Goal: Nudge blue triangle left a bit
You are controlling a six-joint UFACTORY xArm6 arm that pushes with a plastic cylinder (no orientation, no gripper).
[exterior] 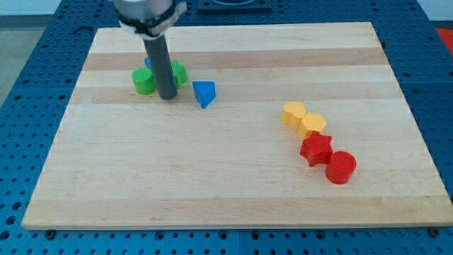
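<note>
The blue triangle (pixel 204 93) lies on the wooden board (pixel 233 177) in the upper left part of the view. My tip (pixel 168 96) touches the board just left of the triangle, a small gap apart. The rod stands between the triangle and a green block (pixel 144 81) on its left. A second green block (pixel 179 73) sits just behind the rod, partly hidden. A small piece of another blue block (pixel 148 63) shows behind the rod near the green ones.
On the view's right a diagonal row holds a yellow block (pixel 293 112), a second yellow block (pixel 313 125), a red star (pixel 316 149) and a red cylinder (pixel 341 167). Blue perforated table surrounds the board.
</note>
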